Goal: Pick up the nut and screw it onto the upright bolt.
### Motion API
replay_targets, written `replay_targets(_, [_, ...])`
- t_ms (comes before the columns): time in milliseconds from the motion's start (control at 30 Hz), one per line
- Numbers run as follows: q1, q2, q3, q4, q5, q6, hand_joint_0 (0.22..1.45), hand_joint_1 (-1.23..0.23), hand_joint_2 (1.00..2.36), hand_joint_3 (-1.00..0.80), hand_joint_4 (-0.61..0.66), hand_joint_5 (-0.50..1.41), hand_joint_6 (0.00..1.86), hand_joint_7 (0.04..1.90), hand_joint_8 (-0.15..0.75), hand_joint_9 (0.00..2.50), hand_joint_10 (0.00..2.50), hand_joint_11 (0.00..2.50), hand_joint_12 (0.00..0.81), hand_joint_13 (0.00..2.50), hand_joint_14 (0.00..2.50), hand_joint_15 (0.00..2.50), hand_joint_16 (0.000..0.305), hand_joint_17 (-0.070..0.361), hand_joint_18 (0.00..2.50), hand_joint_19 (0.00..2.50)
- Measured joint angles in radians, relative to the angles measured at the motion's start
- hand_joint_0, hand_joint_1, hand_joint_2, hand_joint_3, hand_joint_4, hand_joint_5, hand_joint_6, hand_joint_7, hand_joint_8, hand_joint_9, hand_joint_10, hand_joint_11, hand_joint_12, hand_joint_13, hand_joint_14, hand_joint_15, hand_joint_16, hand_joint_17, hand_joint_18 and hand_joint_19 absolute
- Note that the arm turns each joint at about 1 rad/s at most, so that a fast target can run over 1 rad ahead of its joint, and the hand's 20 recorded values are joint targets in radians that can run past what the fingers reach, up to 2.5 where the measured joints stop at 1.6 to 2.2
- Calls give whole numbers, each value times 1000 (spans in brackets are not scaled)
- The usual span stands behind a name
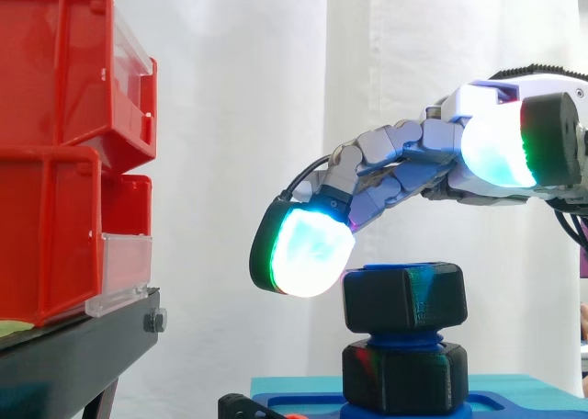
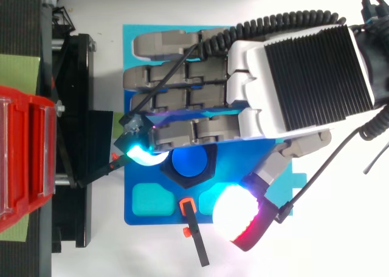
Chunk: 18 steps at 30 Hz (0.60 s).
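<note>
A black hex nut (image 1: 404, 298) sits on the upright blue bolt (image 1: 404, 269), near its top. From above the bolt's blue end (image 2: 189, 161) shows inside the nut (image 2: 209, 167). A second black hex piece (image 1: 404, 378) sits lower on the bolt, just above the blue base plate (image 2: 130, 216). My hand (image 1: 432, 157) hovers over the bolt, open, with its fingers stretched left and drooping. One glowing fingertip (image 1: 308, 252) hangs just left of the nut, close to it. The thumb (image 2: 240, 213) stands off to the near side, holding nothing.
Red bins (image 1: 55, 152) are stacked on a black stand (image 1: 73, 345) at the left. An orange-and-black clamp (image 2: 193, 228) grips the plate's front edge. Teal recesses (image 2: 152, 198) are set into the plate beside the bolt.
</note>
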Motion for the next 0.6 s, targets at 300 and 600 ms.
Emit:
replay_targets(300, [-17, 0, -1, -4, -7, 1, 468, -40, 1000, -500, 267, -67, 504, 1039, 263, 583, 0, 0, 277, 433, 0, 0, 29, 66, 126, 0])
replay_targets(600, [-40, 0, -1, 2, -26, 1, 476, -69, 1000, -500, 247, -37, 505, 1222, 278, 657, 0, 0, 261, 494, 0, 0, 25, 57, 191, 0])
